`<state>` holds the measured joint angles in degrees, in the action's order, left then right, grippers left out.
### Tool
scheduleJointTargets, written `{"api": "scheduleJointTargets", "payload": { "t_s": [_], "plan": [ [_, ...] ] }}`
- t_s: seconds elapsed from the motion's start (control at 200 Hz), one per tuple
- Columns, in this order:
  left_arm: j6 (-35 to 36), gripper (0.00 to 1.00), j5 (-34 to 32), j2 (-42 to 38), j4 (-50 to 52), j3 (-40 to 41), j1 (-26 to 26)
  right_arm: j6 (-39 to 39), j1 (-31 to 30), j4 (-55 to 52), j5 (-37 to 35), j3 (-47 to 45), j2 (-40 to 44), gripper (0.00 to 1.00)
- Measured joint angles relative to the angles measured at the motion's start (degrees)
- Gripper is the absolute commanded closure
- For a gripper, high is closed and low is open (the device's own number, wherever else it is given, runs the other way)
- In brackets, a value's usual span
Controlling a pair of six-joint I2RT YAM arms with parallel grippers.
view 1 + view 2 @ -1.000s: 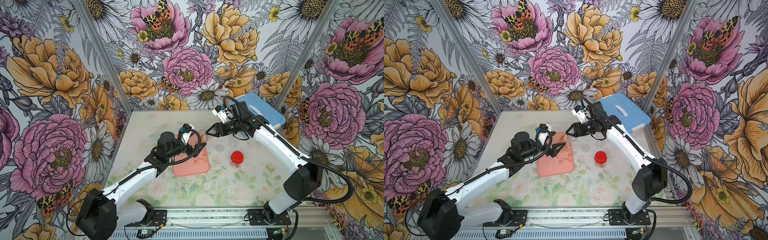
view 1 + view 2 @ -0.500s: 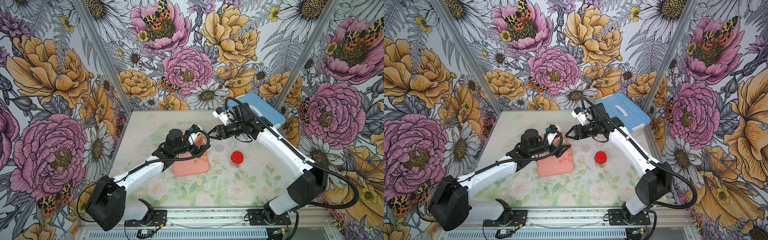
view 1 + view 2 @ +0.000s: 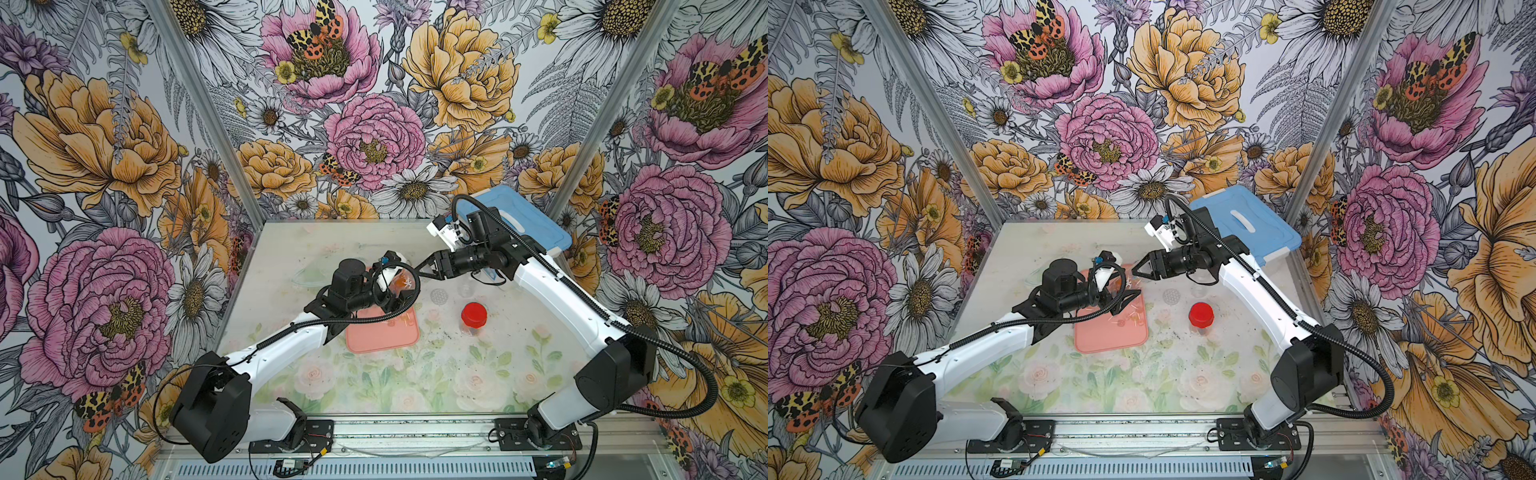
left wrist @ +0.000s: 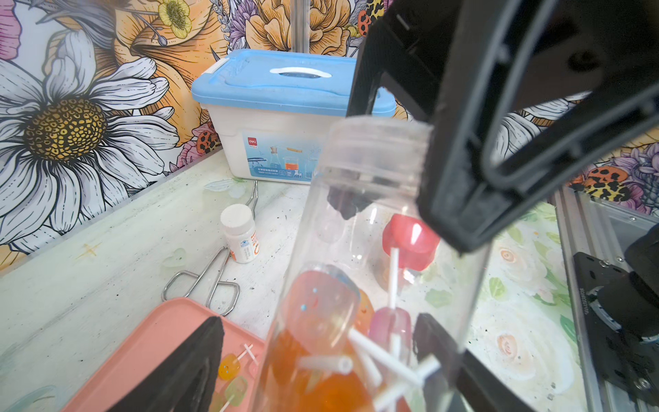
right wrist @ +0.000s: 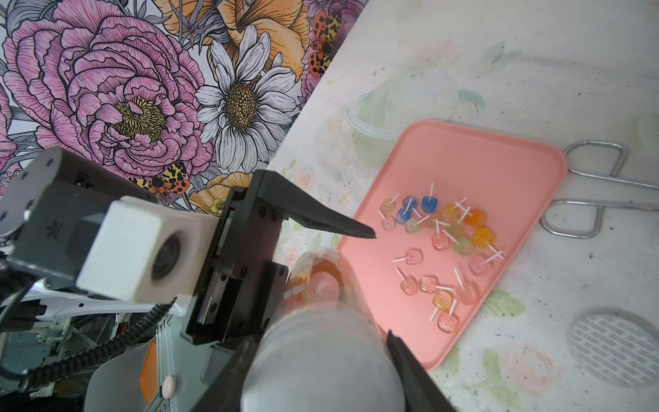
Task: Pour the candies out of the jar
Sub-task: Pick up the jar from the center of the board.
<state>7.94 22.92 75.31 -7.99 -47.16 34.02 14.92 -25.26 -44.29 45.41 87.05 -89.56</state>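
Observation:
My right gripper (image 5: 321, 339) is shut on the threaded neck of the clear jar (image 4: 360, 221), which hangs tilted above the pink tray (image 5: 463, 160). Orange and pink candies (image 4: 331, 356) lie in its bottom end. My left gripper (image 4: 319, 321) straddles that bottom end with open jaws; one finger (image 4: 438, 342) lies against the wall and the other (image 4: 203, 356) stands off it. In both top views the two grippers (image 3: 419, 270) (image 3: 1121, 286) meet at the jar (image 3: 401, 282) over the tray's far edge. Several loose candies (image 5: 438, 242) (image 3: 1131, 320) lie on the tray.
A second jar with a red lid (image 3: 473, 313) stands right of the tray. A round meshed disc (image 3: 439, 295) lies behind it. A blue-lidded box (image 3: 528, 224) sits at the back right. Metal scissors (image 4: 203, 278) and a small white bottle (image 4: 239, 232) lie beyond the tray.
My left arm has reached forward and brought its jaws round the jar's bottom end, and the jaws have narrowed. The right gripper has kept its hold and hardly moved.

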Motion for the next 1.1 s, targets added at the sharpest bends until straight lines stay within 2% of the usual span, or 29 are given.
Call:
{"api": "scheduleJointTargets", "payload": {
  "t_s": [0.085, 0.32, 0.51, 0.62, 0.675, 0.725, 0.811, 0.961, 1.101],
  "plan": [
    [0.0, 0.16, 0.0, 0.0, 0.0, 0.0, 0.0, 0.0, 0.0, 0.0, 0.4, 0.0, 0.0, 0.62],
    [1.1, 0.34, 0.3, 0.0, 0.0, 0.0, 0.4, 0.0, 0.3, 0.9, 0.5, -0.1, 0.0, 0.63],
    [1.6, 0.40, 0.4, 0.0, 0.1, 0.0, 1.1, 0.2, 0.4, 1.6, 0.5, -0.2, 0.0, 0.63],
    [1.6, 0.49, 0.3, 0.0, 0.1, 0.0, 1.1, 0.4, 0.4, 1.9, 0.5, -0.2, 0.0, 0.63],
    [1.6, 0.58, 0.3, 0.0, 0.0, 0.0, 1.2, 0.4, 0.4, 2.0, 0.5, -0.2, 0.0, 0.61],
    [1.6, 0.69, 0.3, -0.1, 0.1, 0.0, 1.2, 0.5, 0.4, 2.0, 0.5, -0.2, 0.0, 0.57],
    [1.6, 1.00, 0.3, -0.2, 0.1, 0.0, 1.2, 0.7, 0.4, 2.2, 0.5, -0.2, 0.0, 0.46],
    [1.0, 1.00, -0.6, -0.2, 0.3, 0.0, 1.0, 1.8, 0.4, 1.9, 0.1, -0.2, 0.2, 0.24],
    [0.0, 1.00, -2.1, -0.2, 0.7, 0.0, 0.3, 4.4, 0.4, 2.9, -2.1, -0.7, 0.9, 0.18]
  ]
}}
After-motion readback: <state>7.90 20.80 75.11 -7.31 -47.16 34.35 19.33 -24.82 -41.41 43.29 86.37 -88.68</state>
